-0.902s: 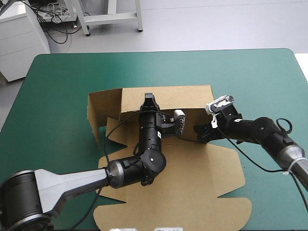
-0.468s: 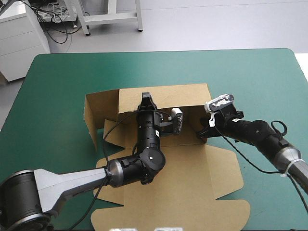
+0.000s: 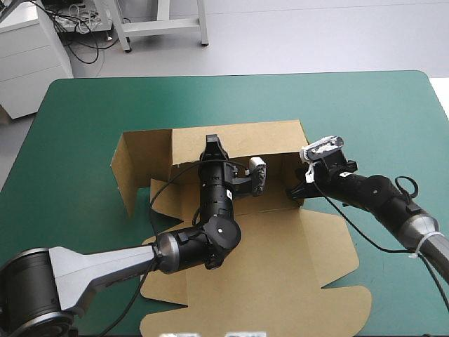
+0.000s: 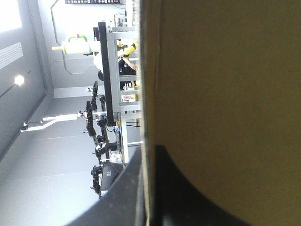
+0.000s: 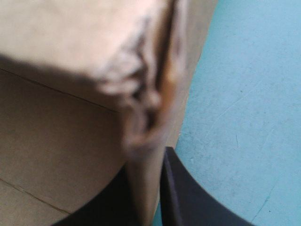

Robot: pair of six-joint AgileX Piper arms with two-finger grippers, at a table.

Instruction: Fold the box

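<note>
The brown box (image 3: 280,281) lies in the middle of the table, its lid flat toward the near edge. Its back wall (image 3: 245,140) stands raised, and a left flap (image 3: 130,168) angles up beside it. My left gripper (image 3: 212,142) is at the back wall's top edge, shut on the board. In the left wrist view the box (image 4: 225,84) fills the space ahead, its edge running between the black fingers of the left gripper (image 4: 148,155). My right gripper (image 3: 293,189) is at the wall's right end. There the box (image 5: 70,117) is pinched by the right gripper (image 5: 153,165).
The teal-green cover (image 3: 379,112) shows around the box, widest along the far edge and on the right. The lid's scalloped front (image 3: 351,309) reaches close to the table's near edge.
My right gripper has shut on the right end of the back wall. The left flap has swung outward to the left and the lid has shifted slightly. The left gripper keeps its hold.
</note>
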